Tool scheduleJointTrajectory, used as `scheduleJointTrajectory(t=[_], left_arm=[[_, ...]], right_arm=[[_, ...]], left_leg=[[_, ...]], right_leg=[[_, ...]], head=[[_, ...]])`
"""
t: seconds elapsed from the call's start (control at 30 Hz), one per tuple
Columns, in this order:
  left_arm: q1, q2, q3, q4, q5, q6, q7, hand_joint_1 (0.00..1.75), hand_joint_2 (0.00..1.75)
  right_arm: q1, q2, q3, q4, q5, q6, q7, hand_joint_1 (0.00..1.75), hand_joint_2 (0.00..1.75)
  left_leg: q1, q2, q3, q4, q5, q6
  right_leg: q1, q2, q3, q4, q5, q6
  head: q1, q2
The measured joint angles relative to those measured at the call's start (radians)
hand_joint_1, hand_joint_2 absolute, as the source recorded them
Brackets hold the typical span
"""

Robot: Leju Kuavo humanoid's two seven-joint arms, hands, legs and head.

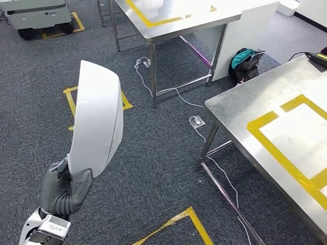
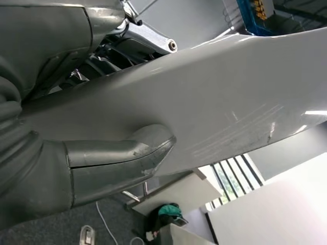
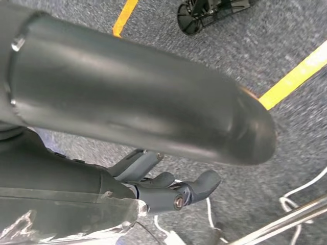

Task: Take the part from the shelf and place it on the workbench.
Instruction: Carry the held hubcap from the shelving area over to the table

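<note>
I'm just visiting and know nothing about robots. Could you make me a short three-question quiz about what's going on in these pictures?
1. True or false: the white part already lies on the workbench.
2. Which of the robot's hands holds the white part? A) left B) right C) both
3. Fill in: the outline marked on the workbench is made of ______ tape.

Key:
1. False. The left hand holds it up over the carpet, apart from the workbench.
2. A. The right hand holds nothing.
3. Yellow.
</note>
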Motion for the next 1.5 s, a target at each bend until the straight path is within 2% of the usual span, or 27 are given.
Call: scheduleJointTrajectory(t=[0.03, 0.1, 0.17, 0.2, 0.27, 0.33, 0.4, 0.43, 0.47, 0.53, 0.6, 0.63, 0.67, 0.73, 0.77, 0.83, 0.9, 0.93, 0.97, 1.03, 1.1, 1.2, 1.27, 1.33, 1.4, 1.43, 1.5], left_arm=[[0.0, 0.0, 0.0, 0.0, 0.0, 0.0, 0.0, 1.75, 1.75], [0.0, 0.0, 0.0, 0.0, 0.0, -0.001, 0.0, 1.75, 1.75], [0.0, 0.0, 0.0, 0.0, 0.001, -0.001, 0.0, 1.75, 1.75], [0.0, 0.0, 0.0, 0.0, 0.001, -0.001, 0.0, 1.75, 1.75], [0.0, 0.001, 0.0, 0.0, 0.002, -0.001, -0.001, 1.75, 1.75], [0.004, 0.002, 0.001, 0.0, 0.003, -0.001, -0.003, 1.75, 1.75], [0.006, 0.003, 0.002, 0.0, 0.003, -0.001, -0.003, 1.75, 1.75], [0.006, 0.004, 0.002, 0.0, 0.003, -0.001, -0.003, 1.75, 1.75], [0.006, 0.004, 0.002, 0.0, 0.003, -0.001, -0.003, 1.75, 1.75], [0.006, 0.005, 0.003, 0.0, 0.004, -0.001, -0.003, 1.75, 1.75], [0.007, 0.004, 0.003, 0.0, 0.005, -0.001, -0.004, 1.75, 1.75], [0.008, 0.004, 0.004, 0.0, 0.005, -0.001, -0.004, 1.75, 1.75], [0.008, 0.004, 0.004, 0.0, 0.006, -0.002, -0.004, 1.75, 1.75], [0.006, 0.003, 0.004, 0.0, 0.006, -0.003, -0.005, 1.75, 1.75], [0.005, 0.003, 0.005, 0.0, 0.006, -0.003, -0.005, 1.75, 1.75], [0.007, 0.002, 0.006, 0.0, 0.006, -0.004, -0.006, 1.75, 1.75], [0.009, 0.002, 0.007, 0.0, 0.006, -0.005, -0.006, 1.75, 1.75], [0.009, 0.002, 0.008, 0.0, 0.006, -0.006, -0.006, 1.75, 1.75], [0.009, 0.002, 0.008, 0.0, 0.006, -0.007, -0.006, 1.75, 1.75], [0.009, 0.002, 0.008, 0.0, 0.006, -0.007, -0.006, 1.75, 1.75], [0.008, 0.002, 0.008, 0.0, 0.006, -0.008, -0.006, 1.75, 1.75], [0.006, 0.002, 0.008, 0.0, 0.007, -0.012, -0.008, 1.75, 1.75], [0.002, 0.003, 0.008, 0.0, 0.012, -0.017, -0.01, 1.75, 1.75], [0.0, 0.004, 0.008, 0.002, 0.017, -0.023, -0.013, 1.75, 1.75], [0.001, 0.006, 0.009, 0.005, 0.02, -0.027, -0.013, 1.75, 1.75], [0.0, 0.008, 0.009, 0.007, 0.021, -0.028, -0.013, 1.75, 1.75], [0.0, 0.009, 0.009, 0.009, 0.022, -0.029, -0.013, 1.75, 1.75]], right_arm=[[-0.002, 0.0, 0.0, 0.0, 0.001, 0.0, 0.0, 0.0, 0.0], [-0.006, 0.0, 0.0, -0.001, 0.002, 0.0, -0.001, 0.0, 0.0], [-0.006, 0.001, 0.001, -0.002, 0.003, 0.0, -0.001, 0.0, 0.0], [-0.005, 0.001, 0.0, -0.003, 0.003, 0.0, -0.001, 0.0, 0.0], [-0.005, 0.001, 0.0, -0.005, 0.005, -0.001, -0.001, 0.0, 0.0], [-0.007, 0.002, 0.0, -0.006, 0.006, -0.001, -0.001, 0.0, 0.0], [-0.008, 0.002, 0.0, -0.007, 0.006, 0.0, -0.001, 0.0, 0.0], [-0.007, 0.002, 0.0, -0.007, 0.007, 0.0, -0.001, 0.0, 0.0], [-0.007, 0.002, 0.0, -0.007, 0.007, 0.001, -0.001, 0.0, 0.0], [-0.007, 0.003, 0.0, -0.007, 0.009, 0.003, -0.001, 0.0, 0.0], [-0.008, 0.002, 0.0, -0.008, 0.009, 0.003, -0.001, 0.0, 0.0], [-0.007, 0.002, 0.0, -0.009, 0.009, 0.002, -0.001, 0.0, 0.0], [-0.004, 0.002, 0.0, -0.009, 0.009, 0.002, -0.001, 0.0, 0.0], [0.001, 0.002, 0.0, -0.009, 0.009, 0.002, -0.001, 0.0, 0.0], [0.001, 0.002, 0.0, -0.009, 0.009, 0.002, -0.001, 0.0, 0.0], [-0.001, 0.002, 0.0, -0.009, 0.009, 0.002, -0.001, 0.0, 0.0], [-0.003, 0.003, 0.0, -0.009, 0.01, 0.002, -0.001, 0.0, 0.0], [-0.002, 0.003, 0.0, -0.009, 0.01, 0.002, -0.001, 0.0, 0.0], [-0.001, 0.003, 0.0, -0.009, 0.011, 0.002, -0.001, 0.0, 0.0], [-0.001, 0.003, 0.0, -0.009, 0.011, 0.002, -0.001, 0.0, 0.0], [-0.004, 0.003, 0.0, -0.009, 0.013, 0.002, -0.001, 0.0, 0.0], [-0.005, 0.003, 0.001, -0.009, 0.019, 0.001, -0.001, 0.0, 0.0], [-0.005, 0.003, 0.001, -0.009, 0.025, -0.002, -0.002, 0.0, 0.0], [-0.007, 0.003, 0.001, -0.009, 0.028, -0.003, -0.002, 0.0, 0.0], [-0.008, 0.003, 0.001, -0.009, 0.029, -0.003, -0.003, 0.0, 0.0], [-0.007, 0.003, 0.001, -0.009, 0.029, -0.003, -0.003, 0.0, 0.0], [-0.007, 0.003, 0.001, -0.008, 0.029, -0.003, -0.003, 0.0, 0.0]], left_leg=[[-0.003, 0.009, 0.002, 0.002, -0.003, -0.004], [-0.008, 0.025, 0.006, 0.003, -0.007, -0.013], [-0.008, 0.04, 0.008, 0.002, -0.009, -0.021], [-0.006, 0.033, 0.007, 0.006, -0.015, -0.027], [-0.002, -0.009, -0.016, 0.064, -0.055, -0.038], [0.0, -0.047, -0.079, 0.194, -0.115, -0.042], [0.001, -0.056, -0.131, 0.285, -0.134, -0.043], [0.001, -0.058, -0.133, 0.277, -0.114, -0.043], [0.003, -0.064, -0.117, 0.233, -0.079, -0.043], [0.01, -0.101, -0.06, 0.099, -0.01, -0.044], [0.016, -0.135, -0.028, 0.022, 0.012, -0.042], [0.015, -0.138, -0.025, 0.013, 0.009, -0.037], [0.013, -0.129, -0.026, 0.013, 0.011, -0.03], [0.012, -0.107, -0.025, 0.009, 0.014, -0.015], [0.012, -0.095, -0.024, 0.007, 0.015, -0.008], [0.008, -0.07, -0.024, 0.007, 0.014, 0.0], [0.005, -0.043, -0.024, 0.007, 0.012, 0.003], [0.005, -0.031, -0.023, 0.007, 0.012, 0.003], [0.005, -0.02, -0.022, 0.007, 0.01, 0.002], [0.003, 0.0, -0.016, 0.008, 0.006, -0.003], [-0.002, 0.015, -0.012, 0.009, 0.002, -0.012], [-0.002, 0.029, -0.008, 0.009, -0.001, -0.027], [0.002, -0.004, -0.022, 0.044, -0.029, -0.039], [0.004, -0.045, -0.074, 0.157, -0.089, -0.045], [0.004, -0.055, -0.134, 0.274, -0.128, -0.046], [0.004, -0.058, -0.145, 0.289, -0.12, -0.045], [0.006, -0.069, -0.114, 0.21, -0.055, -0.042]], right_leg=[[0.003, -0.02, 0.042, -0.068, 0.02, -0.003], [0.009, -0.043, 0.078, -0.131, 0.031, -0.011], [0.011, -0.022, 0.076, -0.134, 0.033, -0.021], [0.01, -0.012, 0.075, -0.136, 0.035, -0.026], [0.005, 0.01, 0.077, -0.141, 0.04, -0.038], [0.002, 0.033, 0.076, -0.141, 0.042, -0.044], [0.002, 0.059, 0.075, -0.141, 0.042, -0.045], [0.001, 0.073, 0.076, -0.141, 0.042, -0.045], [0.0, 0.086, 0.077, -0.141, 0.043, -0.044], [-0.001, 0.112, 0.075, -0.138, 0.043, -0.037], [-0.001, 0.135, 0.067, -0.136, 0.046, -0.025], [-0.002, 0.145, 0.062, -0.137, 0.048, -0.018], [-0.005, 0.154, 0.057, -0.141, 0.051, -0.012], [-0.006, 0.13, 0.044, -0.125, 0.04, -0.003], [-0.004, 0.103, 0.026, -0.091, 0.02, -0.001], [-0.001, 0.049, -0.03, 0.033, -0.044, 0.002], [-0.001, 0.033, -0.076, 0.135, -0.081, 0.004], [-0.001, 0.03, -0.074, 0.136, -0.073, 0.005], [-0.001, 0.025, -0.05, 0.096, -0.048, 0.004], [0.002, -0.005, 0.028, -0.04, 0.007, 0.002], [0.006, -0.028, 0.076, -0.125, 0.028, -0.004], [0.008, -0.005, 0.078, -0.136, 0.031, -0.019], [0.003, 0.013, 0.079, -0.14, 0.036, -0.031], [0.0, 0.032, 0.079, -0.142, 0.038, -0.039], [0.0, 0.056, 0.079, -0.142, 0.038, -0.043], [-0.001, 0.07, 0.079, -0.141, 0.038, -0.043], [-0.002, 0.097, 0.081, -0.141, 0.039, -0.041]], head=[[0.0, 0.0], [-0.002, 0.0], [-0.004, 0.0], [-0.004, 0.0], [-0.007, 0.0], [-0.01, 0.0], [-0.01, 0.0], [-0.01, 0.0], [-0.01, 0.0], [-0.011, 0.0], [-0.01, 0.0], [-0.01, 0.0], [-0.01, 0.0], [-0.007, 0.0], [-0.004, 0.0], [0.001, 0.0], [0.002, 0.0], [0.002, 0.0], [0.002, 0.0], [0.002, 0.0], [0.0, 0.0], [0.0, 0.0], [-0.002, 0.0], [-0.005, 0.0], [-0.006, 0.0], [-0.006, 0.0], [-0.006, 0.0]])
